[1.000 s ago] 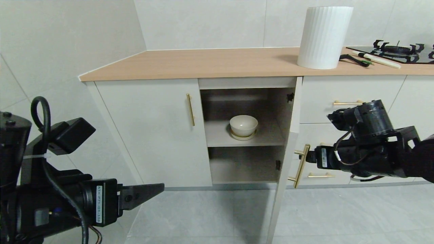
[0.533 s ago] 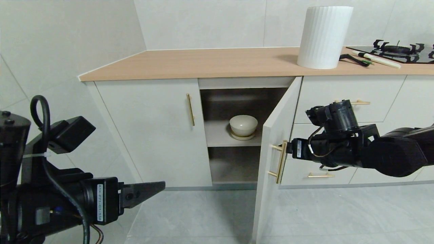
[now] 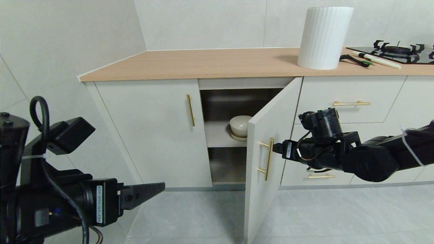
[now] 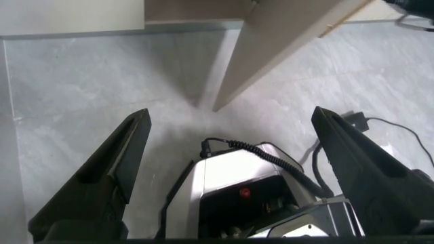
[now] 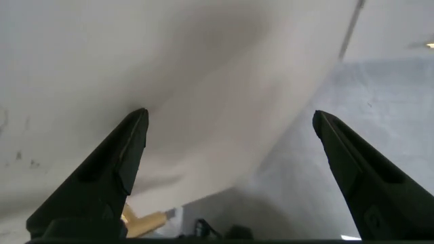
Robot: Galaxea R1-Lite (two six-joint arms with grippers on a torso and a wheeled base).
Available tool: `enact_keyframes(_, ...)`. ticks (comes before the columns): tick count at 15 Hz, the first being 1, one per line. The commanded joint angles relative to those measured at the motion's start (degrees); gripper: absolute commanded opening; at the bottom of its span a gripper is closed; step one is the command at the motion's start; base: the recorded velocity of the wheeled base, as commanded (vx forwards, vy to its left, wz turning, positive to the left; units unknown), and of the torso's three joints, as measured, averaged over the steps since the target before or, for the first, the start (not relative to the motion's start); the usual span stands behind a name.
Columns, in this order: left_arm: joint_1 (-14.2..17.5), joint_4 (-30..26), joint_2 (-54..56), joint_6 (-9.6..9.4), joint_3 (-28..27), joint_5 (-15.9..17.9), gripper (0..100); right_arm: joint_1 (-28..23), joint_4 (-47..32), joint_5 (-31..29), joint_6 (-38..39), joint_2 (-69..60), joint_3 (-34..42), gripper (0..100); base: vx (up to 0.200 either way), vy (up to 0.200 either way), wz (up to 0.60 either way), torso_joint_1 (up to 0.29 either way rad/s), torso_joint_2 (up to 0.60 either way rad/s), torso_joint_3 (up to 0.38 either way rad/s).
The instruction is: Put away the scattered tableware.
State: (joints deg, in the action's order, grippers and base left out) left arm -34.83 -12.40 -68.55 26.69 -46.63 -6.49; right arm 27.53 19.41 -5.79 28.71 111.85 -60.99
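1 cream ceramic bowl (image 3: 239, 125) is shelved; my wide-spread right tool (image 3: 276, 149) seemingly presses the half-shut white cabinet door (image 3: 258, 203).

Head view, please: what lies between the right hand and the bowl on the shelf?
The partly open cabinet door with its gold handle stands between the right hand and the bowl, as the head view shows.

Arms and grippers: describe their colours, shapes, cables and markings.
Both arms are black. The left gripper has wedge-shaped fingers, a looping black cable and a white label. The right gripper bears a cylindrical module, thin wires and a white label.
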Motion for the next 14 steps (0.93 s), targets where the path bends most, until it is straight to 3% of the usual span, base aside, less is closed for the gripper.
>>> enact_keyframes(1,0.0,0.0,0.1,0.03,0.0,0.0,100,0.4,1.2,0.0,0.6,1.7,0.0,100,0.2,0.0,0.0,-0.007,0.0,-0.007)
enact_keyframes(2,0.0,0.0,0.0,0.03,0.0,0.0,100,0.6,2.3,0.0,1.4,2.1,-0.1,100,0.2,0.0,0.0,-0.002,0.0,-0.002)
enact_keyframes(11,0.0,0.1,-0.5,0.12,0.0,-0.1,100,0.6,9.1,-0.3,10.2,4.8,-3.6,100,0.0,0.0,0.0,0.0,0.0,0.0)
enact_keyframes(14,0.0,0.1,-0.5,0.12,0.0,-0.1,100,0.5,9.1,-4.2,15.1,8.8,-9.3,100,0.0,0.0,0.0,0.0,0.0,0.0)
